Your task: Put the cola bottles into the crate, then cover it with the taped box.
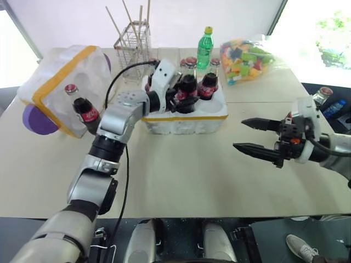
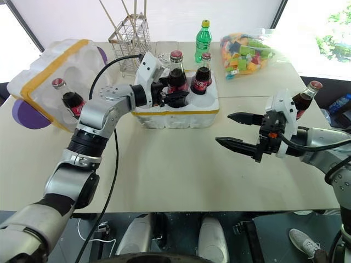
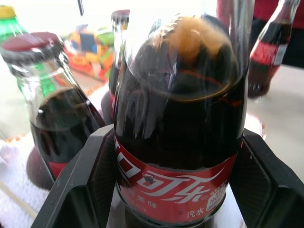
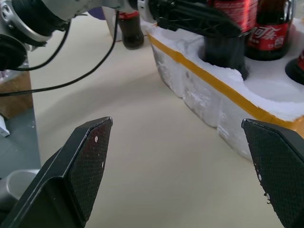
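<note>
The crate (image 1: 186, 121), a low white foam tray with a yellow band, sits mid-table. My left gripper (image 1: 184, 99) is shut on a cola bottle (image 3: 180, 142) standing upright in one of the crate's near holes. Its black fingers (image 3: 80, 190) clasp the bottle's body at the red label. More cola bottles (image 1: 209, 83) stand in the crate behind it. Another cola bottle (image 1: 85, 108) stands at the far left against the taped box (image 1: 57, 82), which lies tipped on its side. A further bottle (image 2: 305, 97) stands behind my right gripper (image 1: 249, 135), which hovers open and empty right of the crate.
A wire rack with sticks (image 1: 133, 46), a green plastic bottle (image 1: 204, 48) and a bag of colourful blocks (image 1: 244, 57) stand along the back of the table. Bare tabletop (image 1: 192, 175) lies in front of the crate. The table's right edge is near my right arm.
</note>
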